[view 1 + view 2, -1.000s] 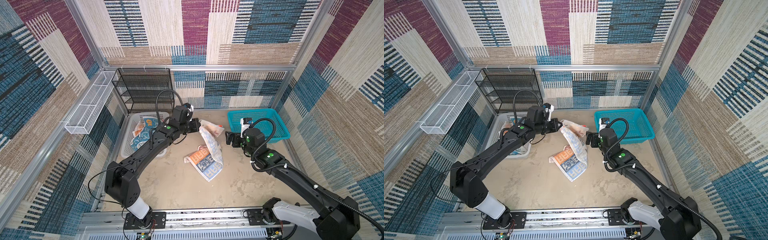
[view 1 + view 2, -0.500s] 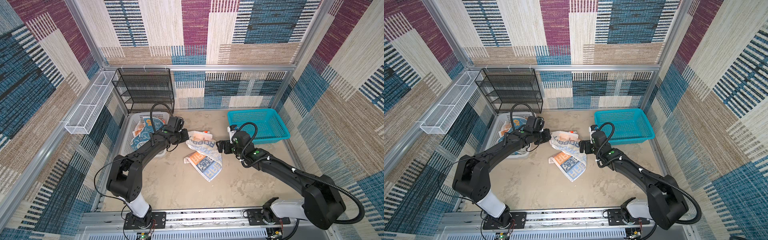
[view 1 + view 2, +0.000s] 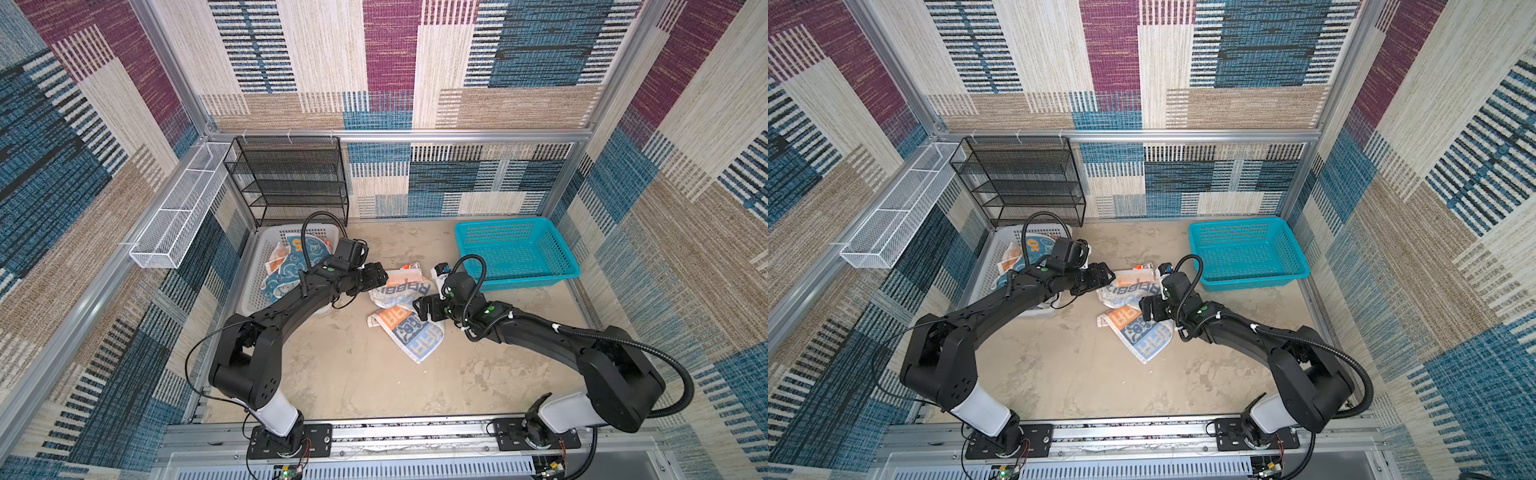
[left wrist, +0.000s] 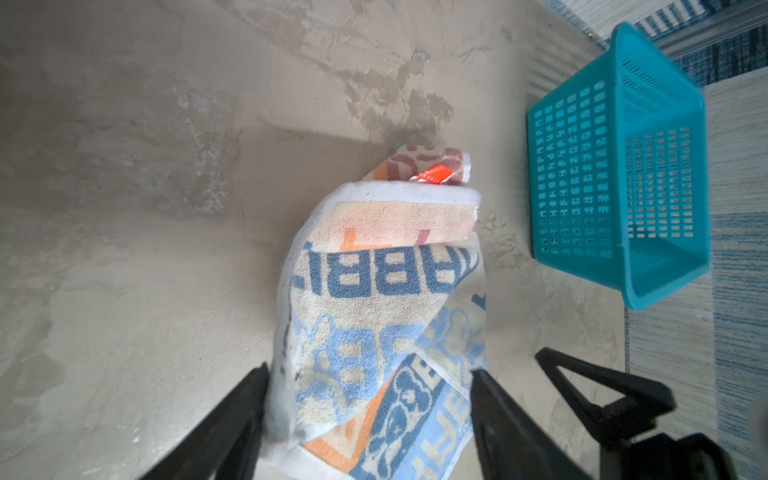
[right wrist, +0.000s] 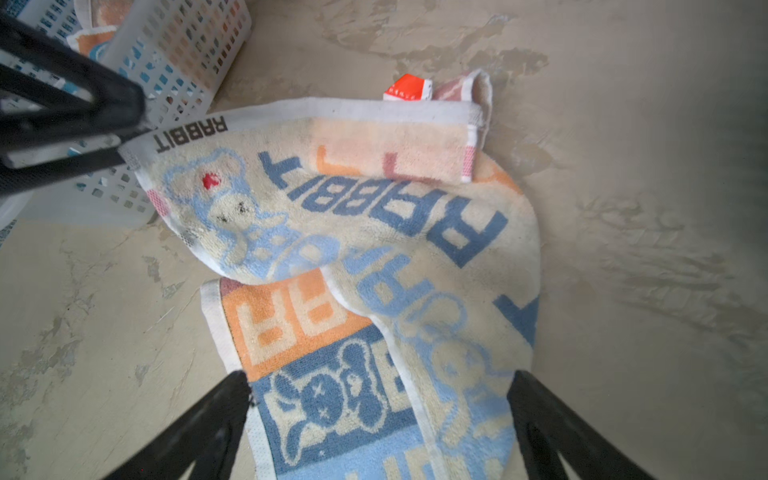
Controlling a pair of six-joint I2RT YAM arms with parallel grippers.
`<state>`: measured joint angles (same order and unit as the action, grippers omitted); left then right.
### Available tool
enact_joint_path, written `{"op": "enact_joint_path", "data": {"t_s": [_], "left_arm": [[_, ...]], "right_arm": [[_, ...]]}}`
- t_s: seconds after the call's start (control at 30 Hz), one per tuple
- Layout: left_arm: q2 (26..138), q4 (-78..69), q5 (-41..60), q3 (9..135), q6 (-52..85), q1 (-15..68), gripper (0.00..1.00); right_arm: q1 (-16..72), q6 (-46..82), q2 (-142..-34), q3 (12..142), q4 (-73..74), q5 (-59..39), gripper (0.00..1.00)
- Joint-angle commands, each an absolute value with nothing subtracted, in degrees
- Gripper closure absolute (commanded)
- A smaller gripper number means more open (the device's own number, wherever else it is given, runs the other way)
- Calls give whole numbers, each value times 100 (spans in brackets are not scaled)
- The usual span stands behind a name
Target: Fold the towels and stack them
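Barely begun: the lettered towel (image 3: 405, 332) lies rumpled mid-frame on the counter (image 3: 353, 374); left fingers (image 4: 232, 424) and right fingers (image 5: 199, 428) stand apart over it. Other towels (image 3: 291, 266) sit in the white basket (image 3: 253, 282).

The left arm (image 3: 286, 305) covers part of the towels (image 3: 291, 268) in the white basket (image 3: 254, 270) at ten o'clock on the bench (image 3: 353, 382) (their prints too small to tell), and the lettered towel (image 3: 415, 343) hides its own lower layer under a folded flap.
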<state>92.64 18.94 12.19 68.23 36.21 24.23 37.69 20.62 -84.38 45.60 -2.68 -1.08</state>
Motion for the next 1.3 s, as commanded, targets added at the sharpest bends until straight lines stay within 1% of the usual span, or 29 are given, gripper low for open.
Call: {"op": "enact_joint_path", "data": {"t_s": [0.0,0.07,0.23,0.4,0.67,0.8,0.93,1.0,1.13,1.2,1.27], "left_arm": [[9056,2135,964,6786,3505,2399,7],[8930,2181,907,6731,3479,2399,1],[8621,2115,921,6574,3471,2399,1],[8412,2191,967,6498,3404,2399,1],[8091,2180,1056,6230,3426,2399,1],[8008,2073,1214,6071,3486,2417,1],[7891,2016,1235,5888,3515,2425,1],[7837,2004,1206,5824,3506,2425,1],[7769,2098,1091,5818,3401,2425,1],[7760,2082,1087,5836,3345,2421,1],[7792,2070,1090,5886,3332,2425,1]], "right_arm": [[3934,2398,-8549,4482,-1,-327,1],[3977,2573,-8619,4340,186,-555,1],[3997,2642,-8890,4243,306,-695,1],[3959,2431,-9043,4338,-71,-417,1],[3142,2001,-9276,4310,-530,-440,1],[2964,1760,-9659,4625,-738,-273,1],[2953,1645,-9991,5191,-1077,160,1],[2966,1703,-9816,5359,-1196,111,1],[3103,2011,-9000,5239,-997,-331,1],[3284,2197,-8831,5187,-885,-510,1],[3545,2296,-8881,5241,-854,-640,1]]}}
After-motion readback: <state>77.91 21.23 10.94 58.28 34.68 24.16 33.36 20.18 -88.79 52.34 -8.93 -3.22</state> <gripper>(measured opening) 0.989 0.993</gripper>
